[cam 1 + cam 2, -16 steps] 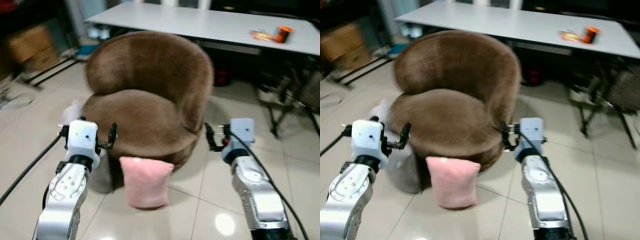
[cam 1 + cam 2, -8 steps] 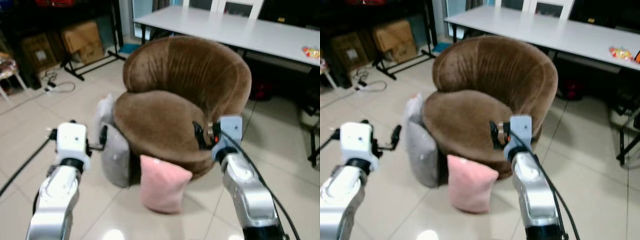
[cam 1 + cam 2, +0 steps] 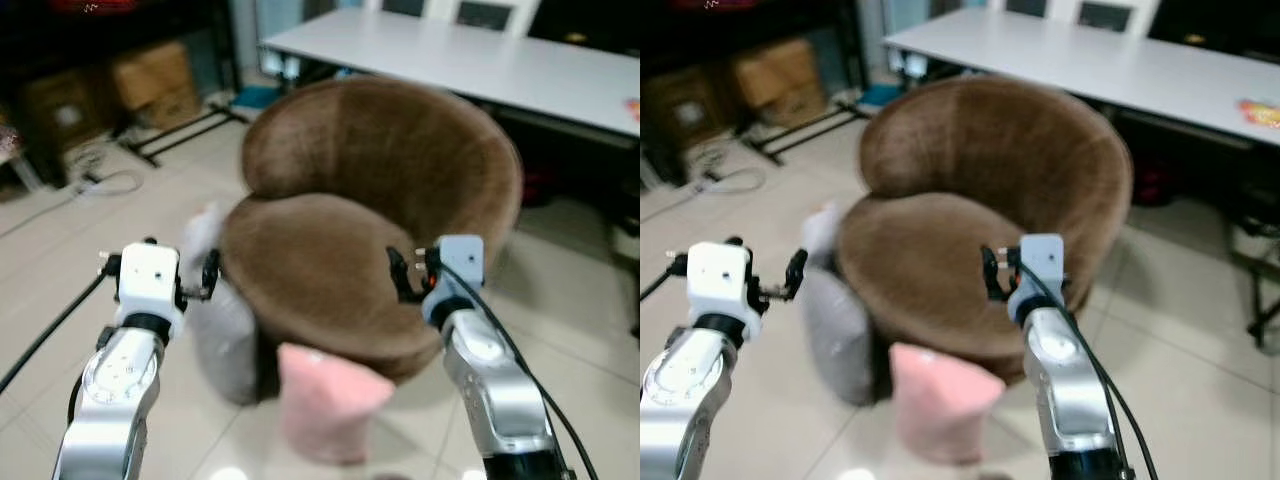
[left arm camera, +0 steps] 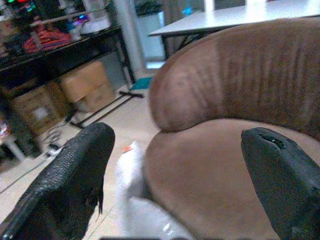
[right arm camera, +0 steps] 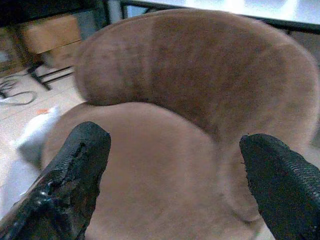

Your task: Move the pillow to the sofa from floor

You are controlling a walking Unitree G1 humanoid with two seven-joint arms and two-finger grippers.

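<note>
Pink pillow (image 3: 328, 400) on floor, below and between both released tools: left tool (image 3: 158, 283), right tool (image 3: 412, 275); roughly equidistant; sofa (image 3: 370, 230) just behind.

The head's two eyes are looking forward and down at the sofa (image 3: 370, 230); both wrist cameras are peering close between spread fingers (image 4: 65, 185) at that same seat.

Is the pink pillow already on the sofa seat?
No, the pink pillow stands on the floor, leaning against the front of the brown sofa.
</note>
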